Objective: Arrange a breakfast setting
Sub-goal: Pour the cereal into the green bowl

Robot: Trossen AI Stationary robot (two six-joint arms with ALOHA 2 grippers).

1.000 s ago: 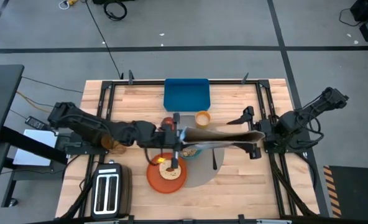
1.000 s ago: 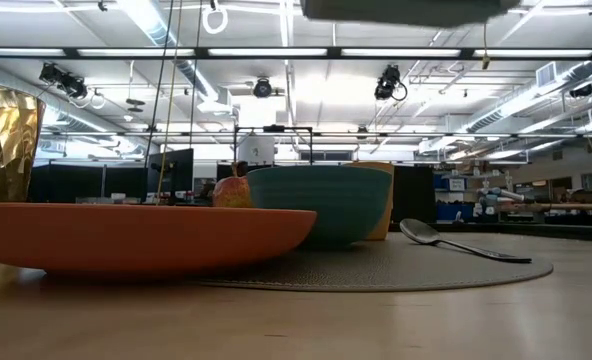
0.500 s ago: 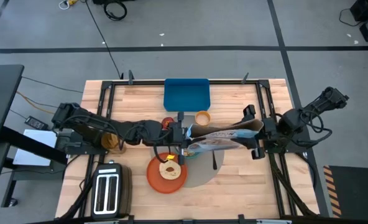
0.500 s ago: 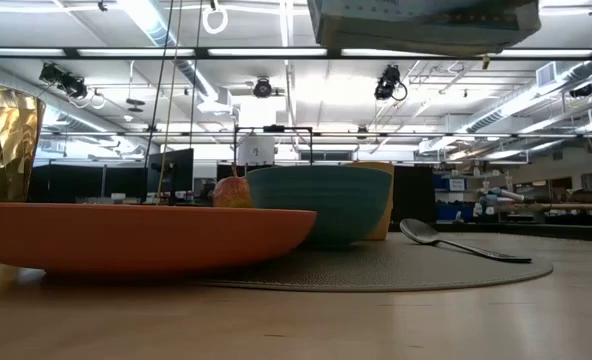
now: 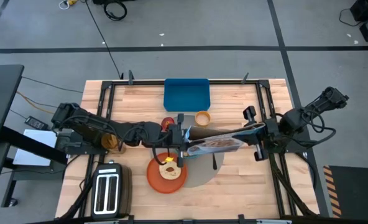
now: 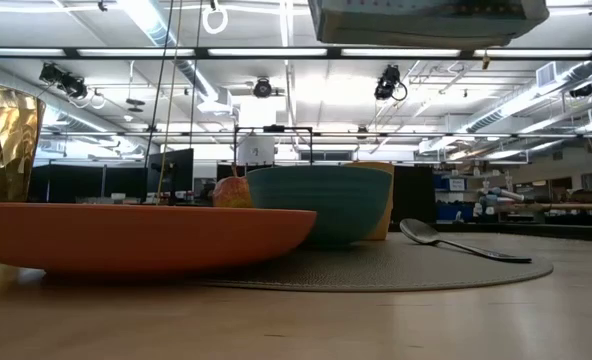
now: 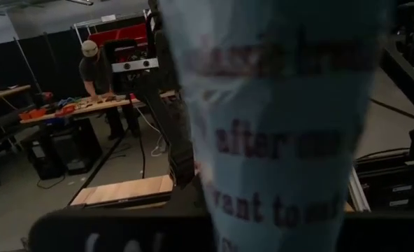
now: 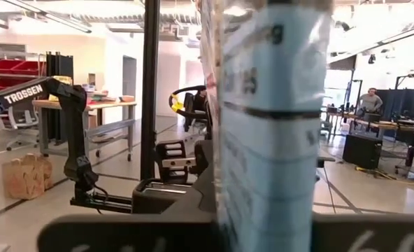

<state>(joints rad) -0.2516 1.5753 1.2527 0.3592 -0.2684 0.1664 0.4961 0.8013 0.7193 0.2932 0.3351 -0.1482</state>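
1. The blue cereal bag (image 5: 216, 142) hangs lengthwise in the air above the middle of the tabletop, over the teal bowl (image 6: 318, 203), held at both ends
2. The left gripper (image 5: 183, 138) is closed on the bag's left end, its arm reaching in from the tabletop's left edge
3. The right gripper (image 5: 257, 132) is closed on the bag's right end, near the right edge
4. In both wrist views the bag (image 7: 277, 119) fills the frame between the fingers
5. The large round grey mat (image 6: 396, 268) lies toward the front edge at the tabletop's middle, with the bowl on it
6. The metal spoon (image 6: 456, 241) rests on the mat's right part, apart from the bowl
7. The orange plate (image 5: 166, 175) sits at the mat's left, nearer the front edge, with the round bread (image 5: 170, 169) on it
8. The small orange-yellow cup (image 5: 202, 117) stands behind the bowl, toward the back edge
9. The red apple (image 6: 232, 191) sits left of the cup, just beside the bowl
10. A blue tray (image 5: 186, 94) lies at the middle of the back edge
11. A toaster (image 5: 109, 190) stands at the front left corner
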